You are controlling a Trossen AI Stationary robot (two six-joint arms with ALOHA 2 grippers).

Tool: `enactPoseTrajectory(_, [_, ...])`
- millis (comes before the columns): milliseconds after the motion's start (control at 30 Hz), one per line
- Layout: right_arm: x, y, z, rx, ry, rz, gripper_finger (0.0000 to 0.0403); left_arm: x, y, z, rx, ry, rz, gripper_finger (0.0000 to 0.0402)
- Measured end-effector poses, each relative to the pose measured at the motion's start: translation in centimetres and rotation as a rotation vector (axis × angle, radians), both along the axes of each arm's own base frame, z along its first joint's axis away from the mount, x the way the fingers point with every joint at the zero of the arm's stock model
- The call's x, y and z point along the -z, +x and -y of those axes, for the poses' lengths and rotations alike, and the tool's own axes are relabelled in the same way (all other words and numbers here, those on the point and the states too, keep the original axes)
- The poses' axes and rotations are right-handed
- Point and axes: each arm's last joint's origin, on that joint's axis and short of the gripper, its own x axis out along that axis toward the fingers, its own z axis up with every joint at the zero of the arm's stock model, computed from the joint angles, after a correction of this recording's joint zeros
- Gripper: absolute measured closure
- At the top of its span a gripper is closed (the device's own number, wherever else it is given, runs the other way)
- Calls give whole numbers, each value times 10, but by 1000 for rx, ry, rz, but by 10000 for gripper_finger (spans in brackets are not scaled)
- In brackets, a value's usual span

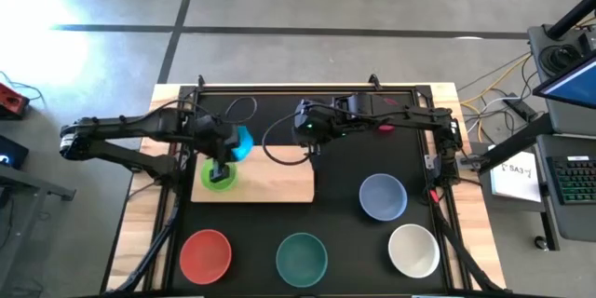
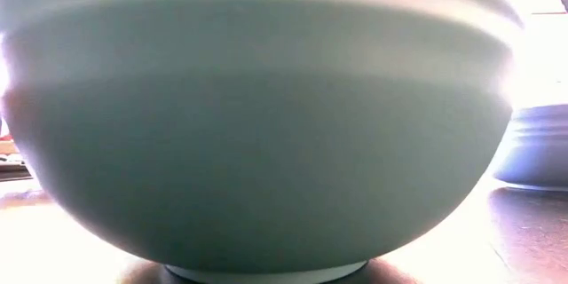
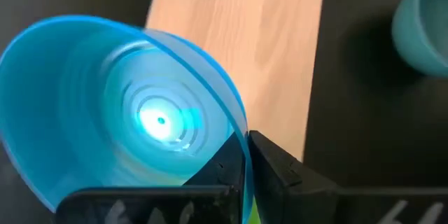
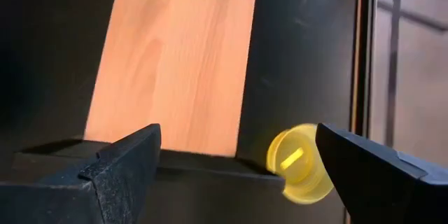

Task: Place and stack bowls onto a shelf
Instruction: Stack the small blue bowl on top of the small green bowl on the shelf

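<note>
a: what do you see from up high?

b: the wooden shelf (image 1: 270,177) lies on the black table (image 1: 345,242). a green bowl (image 1: 219,178) sits on the shelf's left end. the left gripper (image 1: 222,156) is just above it, holding a cyan bowl (image 1: 241,142). the right gripper (image 1: 311,145) is at the shelf's back edge. a red bowl (image 1: 205,254), a teal bowl (image 1: 302,257), a white bowl (image 1: 413,249) and a pale blue bowl (image 1: 383,196) sit on the table in front.

a: and from low down?

b: the teal bowl (image 2: 257,124) fills almost everything. the pale blue bowl (image 2: 537,151) peeks in beside it.

a: the left wrist?

b: the fingers (image 3: 269,168) pinch the cyan bowl's (image 3: 119,112) rim, tipped on its side over the shelf (image 3: 259,42).

a: the right wrist?

b: its fingers (image 4: 126,157) are spread wide and hold nothing. a yellow bowl (image 4: 301,162) stands upright between them, beside the shelf (image 4: 175,63).
</note>
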Motion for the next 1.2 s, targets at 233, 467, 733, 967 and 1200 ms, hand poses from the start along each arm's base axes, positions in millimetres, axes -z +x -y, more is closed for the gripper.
enactPoseTrajectory(233, [4,-6,0,108,64,-63,35,18,-15,8,-120,-83,-187,401])
enactPoseTrajectory(467, [9,-12,0,226,121,-132,35,25,-16,13,-132,-97,-227,401])
enactPoseTrajectory(733, [15,-22,1,336,97,-238,35,27,-19,18,-157,-147,-265,401])
enactPoseTrajectory(967, [17,-26,1,355,87,-277,35,27,-18,23,-177,-163,-265,402])
enactPoseTrajectory(1200, [17,-26,2,348,66,-278,35,28,-14,30,-178,-167,-261,402])
